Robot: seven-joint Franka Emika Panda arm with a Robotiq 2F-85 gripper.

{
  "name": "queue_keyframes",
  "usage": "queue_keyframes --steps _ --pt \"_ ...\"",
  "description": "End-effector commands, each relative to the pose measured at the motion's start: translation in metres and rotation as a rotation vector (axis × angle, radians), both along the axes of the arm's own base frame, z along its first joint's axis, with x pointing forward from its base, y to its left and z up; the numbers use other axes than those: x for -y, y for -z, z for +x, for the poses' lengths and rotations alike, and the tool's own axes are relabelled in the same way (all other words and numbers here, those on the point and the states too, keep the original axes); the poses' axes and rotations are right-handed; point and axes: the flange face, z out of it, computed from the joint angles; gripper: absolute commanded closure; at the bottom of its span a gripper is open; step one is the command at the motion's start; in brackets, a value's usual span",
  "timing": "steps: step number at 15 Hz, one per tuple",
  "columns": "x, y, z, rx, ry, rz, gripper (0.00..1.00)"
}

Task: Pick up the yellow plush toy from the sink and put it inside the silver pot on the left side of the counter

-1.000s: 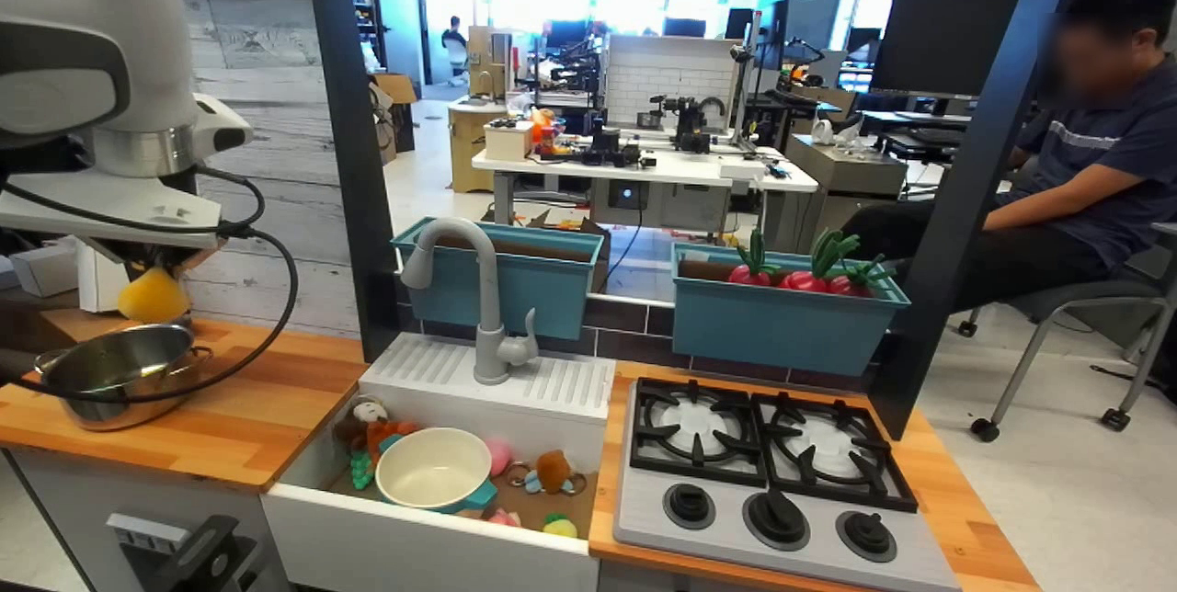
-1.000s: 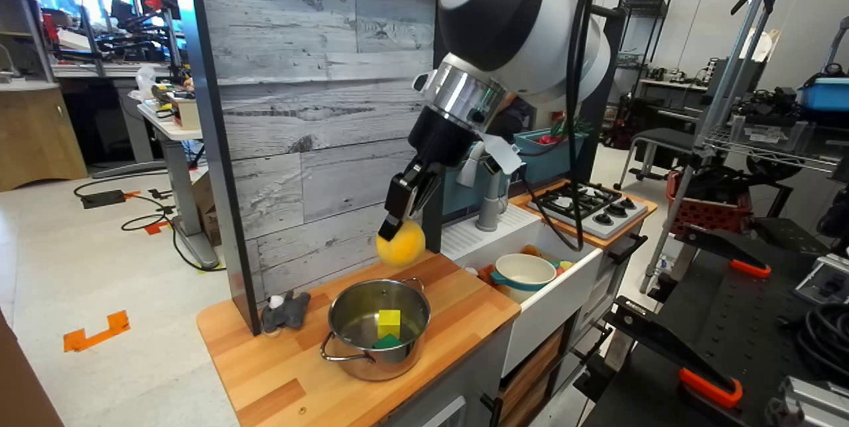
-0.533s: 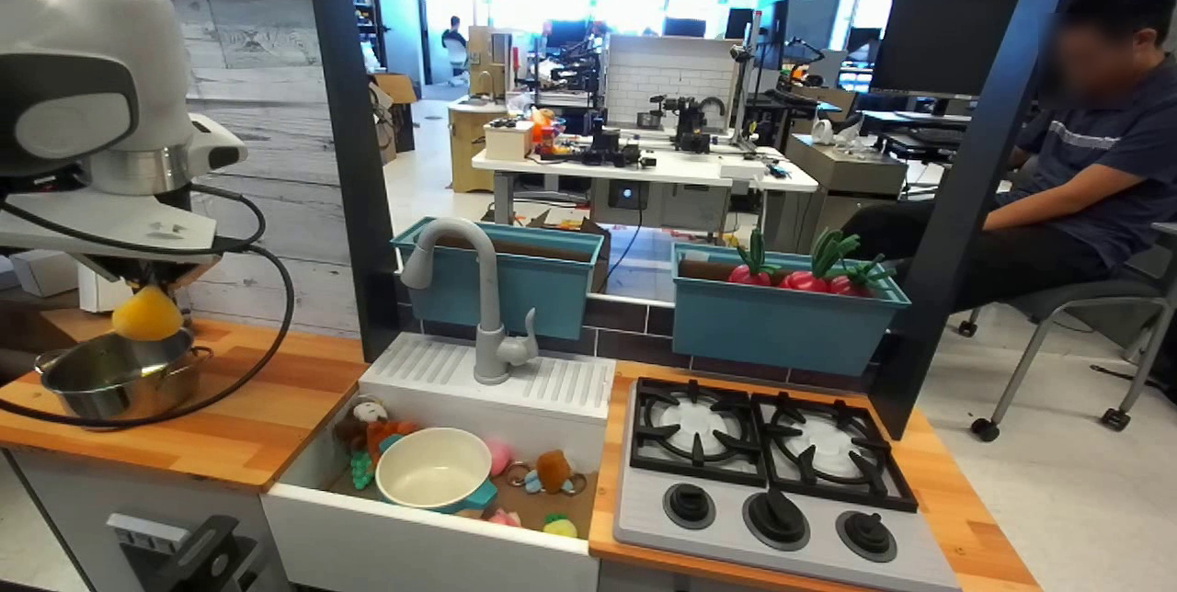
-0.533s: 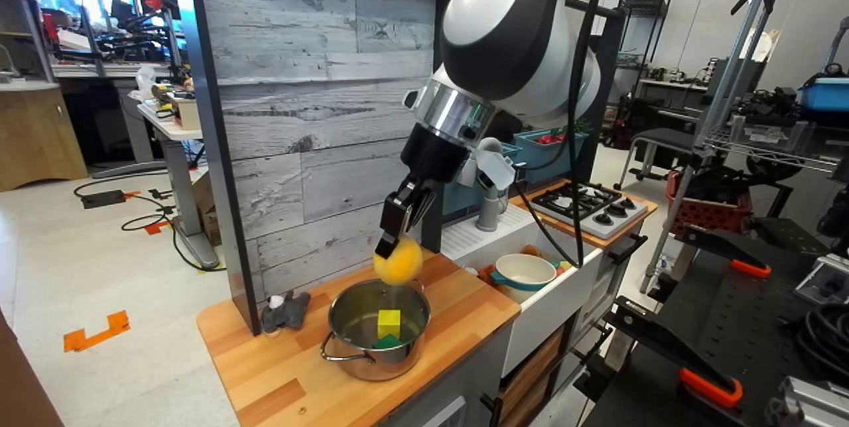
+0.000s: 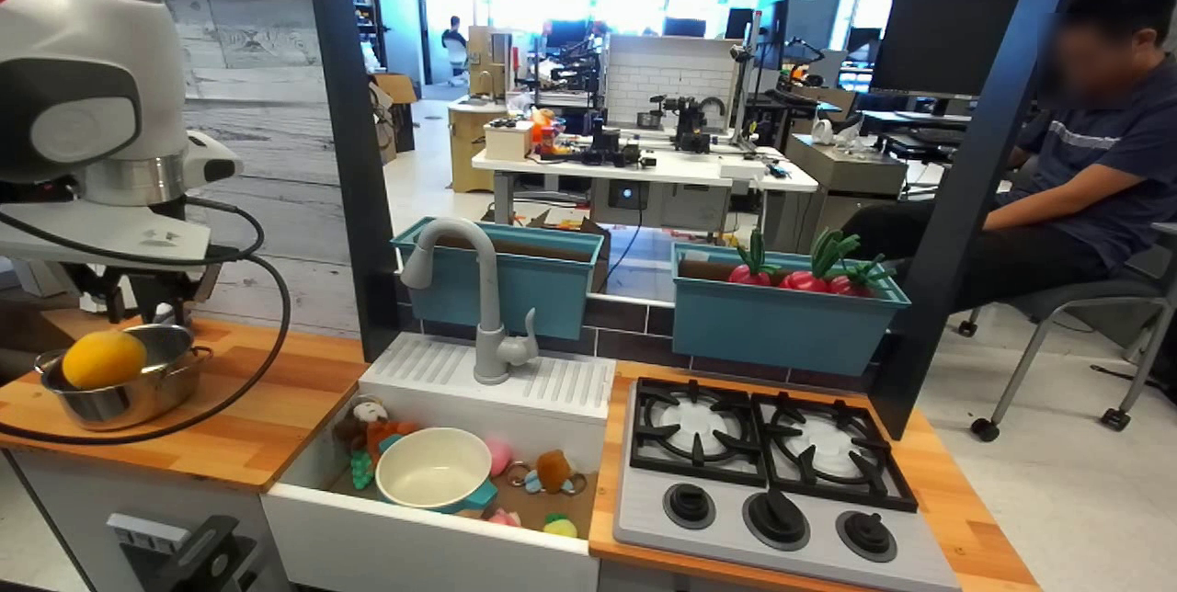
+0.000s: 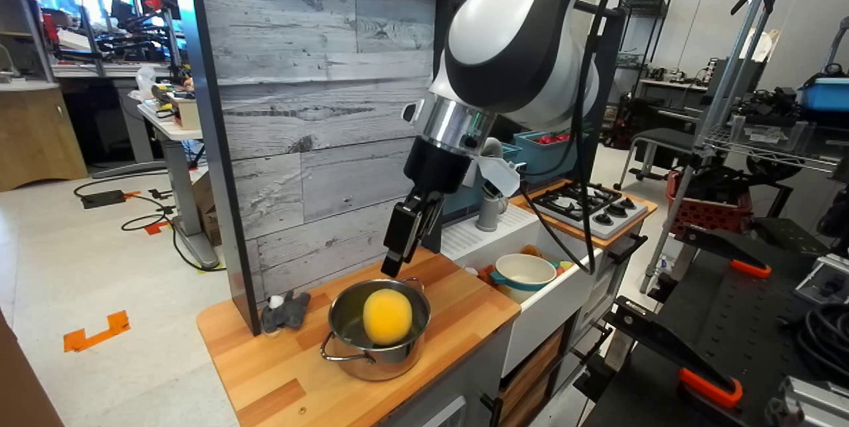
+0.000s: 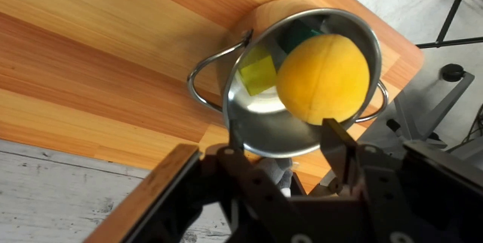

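The yellow plush toy [image 5: 105,359] is in the mouth of the silver pot [image 5: 152,404], clear of my fingers. It also shows there in an exterior view [image 6: 387,317] and in the wrist view [image 7: 324,79]. I cannot tell whether it rests on the bottom. The pot stands on the wooden counter [image 6: 464,301]. My gripper [image 7: 280,124] is open and empty, just above the pot's rim on the wood-panel side; it shows in both exterior views [image 6: 396,268]. The white sink [image 5: 414,541] is beside the counter.
A yellow block [image 7: 258,75] and a dark green block [image 7: 298,35] lie in the pot. A grey plush [image 6: 285,311] sits by the wood panel [image 6: 318,115]. The sink holds a cream pot [image 5: 434,468] and several plush toys. A grey faucet [image 5: 487,298] stands behind it.
One second ago my gripper held the yellow toy above the pot. It lowered a little, then opened. The toy has dropped away from the fingers into the pot's mouth.
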Motion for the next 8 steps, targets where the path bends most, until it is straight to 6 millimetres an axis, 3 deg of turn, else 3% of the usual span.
queue_keyframes --steps 1,2,4,8 --pt "-0.0061 0.0040 0.0030 -0.012 0.008 -0.014 0.11" --pt "-0.0028 0.0013 -0.0002 -0.005 0.006 -0.002 0.29" --pt "-0.0043 0.0017 -0.0008 -0.007 0.008 -0.002 0.14" --pt "-0.0042 0.0019 -0.0009 -0.008 0.009 -0.003 0.11"
